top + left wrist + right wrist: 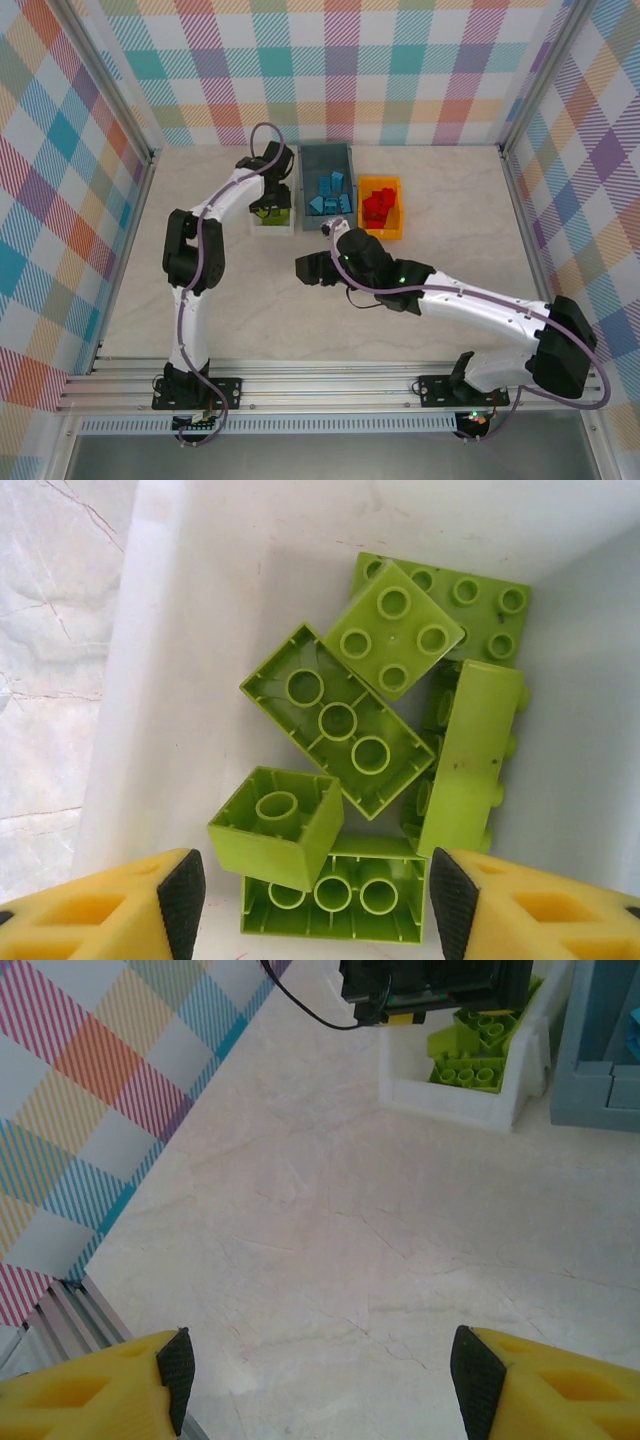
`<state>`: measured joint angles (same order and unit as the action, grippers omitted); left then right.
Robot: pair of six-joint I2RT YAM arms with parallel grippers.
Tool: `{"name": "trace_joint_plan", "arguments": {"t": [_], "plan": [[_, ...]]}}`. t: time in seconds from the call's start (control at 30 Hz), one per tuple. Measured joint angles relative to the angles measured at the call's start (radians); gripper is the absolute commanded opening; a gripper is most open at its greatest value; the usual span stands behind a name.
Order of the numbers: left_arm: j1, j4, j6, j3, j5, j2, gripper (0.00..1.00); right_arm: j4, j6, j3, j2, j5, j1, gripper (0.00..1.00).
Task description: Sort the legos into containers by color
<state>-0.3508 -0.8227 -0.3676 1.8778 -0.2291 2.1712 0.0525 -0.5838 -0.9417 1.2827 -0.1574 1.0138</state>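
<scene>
My left hand [315, 905] hangs right over the white tray [160, 680], near the far edge of the bench [330, 1230]. Its two fingers are spread apart and nothing is pinched between them. The green legos [340, 720] lie in a messy pile inside the tray, some upside down, some on their sides. I think they lie that way because they get dropped in, not set down neatly.

The blue legos [332, 192] are in the grey-blue bin [310, 160] just beside the tray. The red legos [378, 205] are in the orange bin [390, 232] on its other side. The three sit in a row, so each color has its own home.

My right hand [318, 1370] is wide open too and holds nothing. It hovers over bare bench nearer the middle. Every lego I can see is in a bin, so I think the sorting is about done.
</scene>
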Motion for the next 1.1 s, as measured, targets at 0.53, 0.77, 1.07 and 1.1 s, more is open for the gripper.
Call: {"name": "trace_joint_plan", "arguments": {"t": [0.53, 0.77, 1.07, 1.1], "plan": [[0.045, 0.096, -0.082, -0.518, -0.023, -0.827, 1.0, 0.262, -0.022, 0.018, -0.349, -0.286, -0.217, 1.0], [0.048, 0.164, -0.039, -0.853, -0.343, -1.172, 1.0, 0.386, 0.016, 0.085, -0.475, -0.569, -0.552, 1.0], [0.067, 0.597, 0.211, -1.437, -0.358, -1.293, 1.0, -0.009, 0.358, 0.543, -0.287, -0.459, -0.743, 1.0], [0.072, 0.659, 0.225, -1.469, -0.343, -1.272, 1.0, -0.035, 0.364, 0.544, -0.253, -0.446, -0.748, 1.0]]}}
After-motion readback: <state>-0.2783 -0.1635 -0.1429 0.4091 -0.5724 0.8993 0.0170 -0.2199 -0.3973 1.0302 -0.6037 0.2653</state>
